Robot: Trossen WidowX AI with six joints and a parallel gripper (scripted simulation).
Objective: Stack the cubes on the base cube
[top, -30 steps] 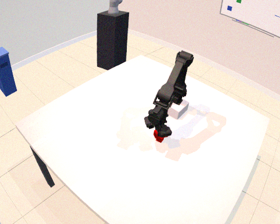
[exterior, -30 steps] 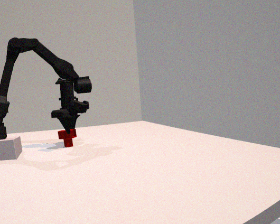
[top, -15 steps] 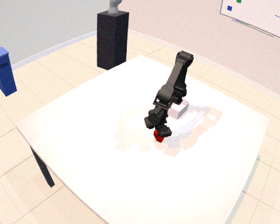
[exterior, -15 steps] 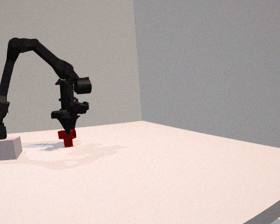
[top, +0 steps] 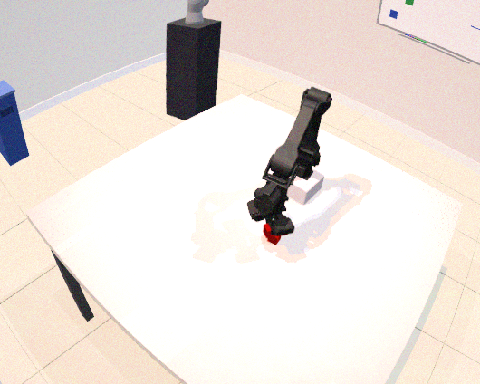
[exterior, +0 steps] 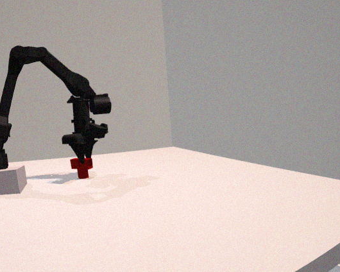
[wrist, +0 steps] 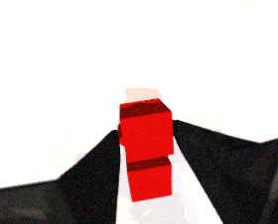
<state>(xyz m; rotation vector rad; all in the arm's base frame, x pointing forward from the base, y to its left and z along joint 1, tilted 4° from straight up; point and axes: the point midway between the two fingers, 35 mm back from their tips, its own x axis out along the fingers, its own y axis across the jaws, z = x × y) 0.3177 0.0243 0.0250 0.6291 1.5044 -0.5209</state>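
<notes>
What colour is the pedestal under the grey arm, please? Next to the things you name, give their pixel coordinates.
Black point(top: 181, 72); the top view shows it best.

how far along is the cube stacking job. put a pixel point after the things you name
Looks done: both loose cubes point(top: 270, 232) point(exterior: 74, 163) point(wrist: 147, 134) sit side by side atop the base cube point(exterior: 83, 174) point(wrist: 150, 184), overhanging it in the exterior view.

In hand: nothing appears gripped; the jaws point(top: 274, 230) point(exterior: 86, 160) are open around one upper cube.

Left: withdrawing the arm, then checking it stands alone. The small gap and exact corners can't be confirmed.

Base cube point(exterior: 83, 174): open air beneath both overhanging upper cubes point(top: 272, 235) point(exterior: 74, 164) point(wrist: 149, 136). Directly above it, those cubes and the pincer point(top: 273, 227) point(exterior: 85, 160) point(wrist: 145, 130) obstruct vertical passage.
</notes>
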